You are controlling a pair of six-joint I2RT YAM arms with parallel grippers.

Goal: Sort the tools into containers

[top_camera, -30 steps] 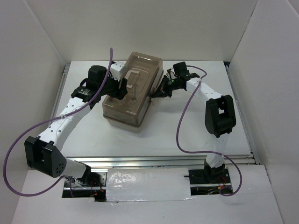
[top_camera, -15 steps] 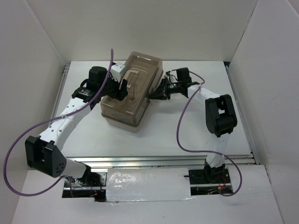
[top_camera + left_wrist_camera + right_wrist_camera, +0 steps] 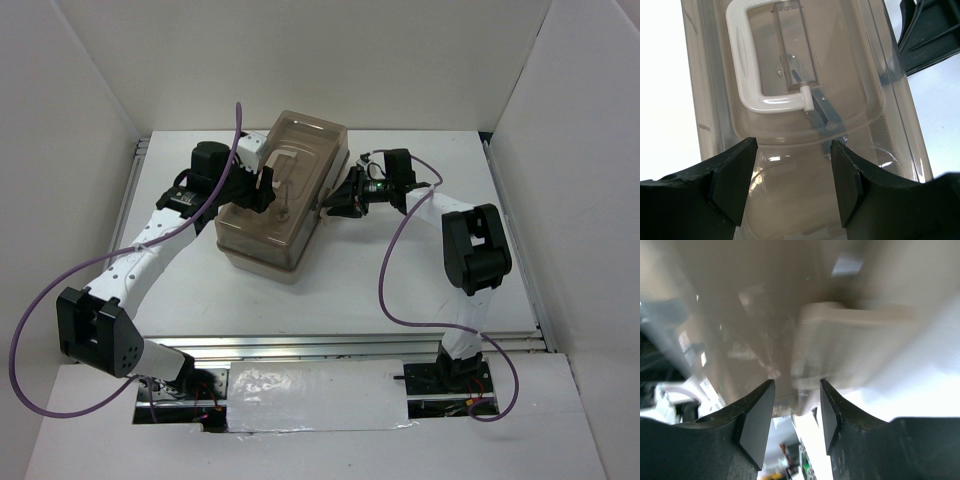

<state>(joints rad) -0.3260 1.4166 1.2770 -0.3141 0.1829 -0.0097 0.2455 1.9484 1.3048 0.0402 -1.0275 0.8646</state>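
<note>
The beige toolbox [image 3: 283,195] with a translucent brownish lid stands closed at the table's middle back. Its pale handle [image 3: 757,60] lies flat on the lid. My left gripper [image 3: 262,188] is open, its jaws over the lid's left side just short of the handle, and it also shows in the left wrist view [image 3: 794,185]. My right gripper [image 3: 330,203] is open against the box's right side, its jaws close to a pale latch [image 3: 850,340]. A bluish metal tool [image 3: 822,112] shows faintly through the lid. The other tools are hidden.
White walls enclose the table on three sides. Purple cables loop from both arms over the table [image 3: 300,300]. A metal rail runs along the near edge [image 3: 330,345].
My right gripper has moved a little left and nearer along the box's right side. The box has shifted slightly left. My left gripper has barely moved.
</note>
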